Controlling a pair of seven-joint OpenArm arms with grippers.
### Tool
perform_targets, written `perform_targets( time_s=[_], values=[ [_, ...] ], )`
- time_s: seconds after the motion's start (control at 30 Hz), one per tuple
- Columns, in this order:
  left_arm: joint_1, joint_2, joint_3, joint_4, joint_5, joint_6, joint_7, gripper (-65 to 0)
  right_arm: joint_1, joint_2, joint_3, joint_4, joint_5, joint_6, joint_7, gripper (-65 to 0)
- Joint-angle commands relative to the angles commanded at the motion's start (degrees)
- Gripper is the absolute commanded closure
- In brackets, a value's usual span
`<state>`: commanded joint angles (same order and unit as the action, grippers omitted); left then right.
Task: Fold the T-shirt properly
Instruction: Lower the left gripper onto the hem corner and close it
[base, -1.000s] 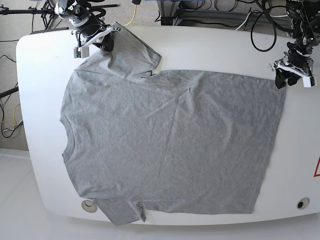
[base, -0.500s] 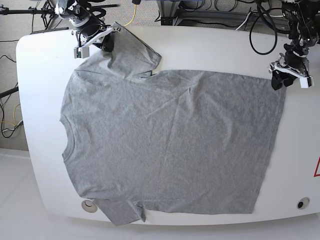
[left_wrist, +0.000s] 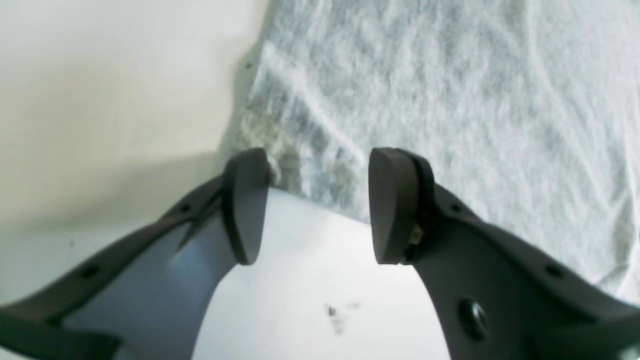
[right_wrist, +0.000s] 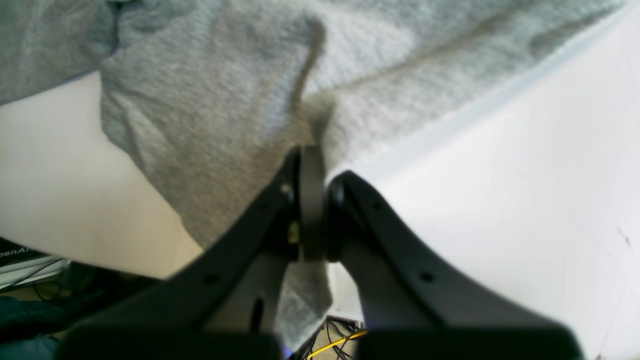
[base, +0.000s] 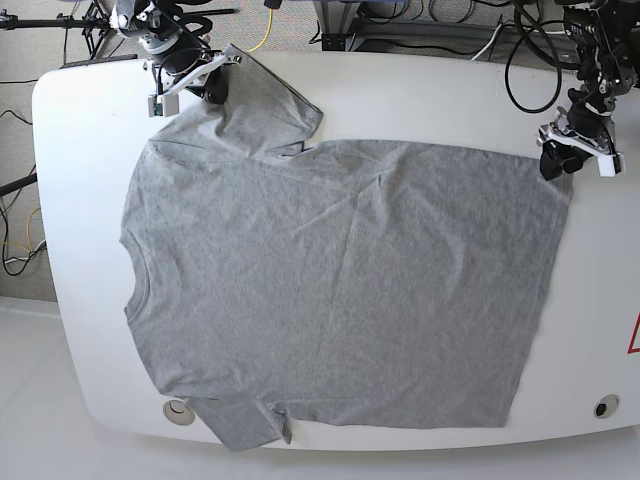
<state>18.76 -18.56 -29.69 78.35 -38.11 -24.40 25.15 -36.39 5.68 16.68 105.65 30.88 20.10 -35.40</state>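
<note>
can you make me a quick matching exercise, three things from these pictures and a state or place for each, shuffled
Things:
1. left tool
2. right tool
3. T-shirt

States or places:
A. spread flat on the white table, neck toward the base view's left
B. open, at the shirt's hem corner
C. shut on a sleeve edge

Pairs: 1-B, 2-C, 3-A
</note>
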Motion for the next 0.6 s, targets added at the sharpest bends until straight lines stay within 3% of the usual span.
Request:
perform_targets(
  time_s=[0.6],
  values=[
    [-0.7, 0.0, -0.2, -3.5, -0.7, -2.1, 0.3, -29.6, 0.2, 0.0, 0.0, 0.0, 0.1, 0.15, 0.4, 0.0]
  ],
)
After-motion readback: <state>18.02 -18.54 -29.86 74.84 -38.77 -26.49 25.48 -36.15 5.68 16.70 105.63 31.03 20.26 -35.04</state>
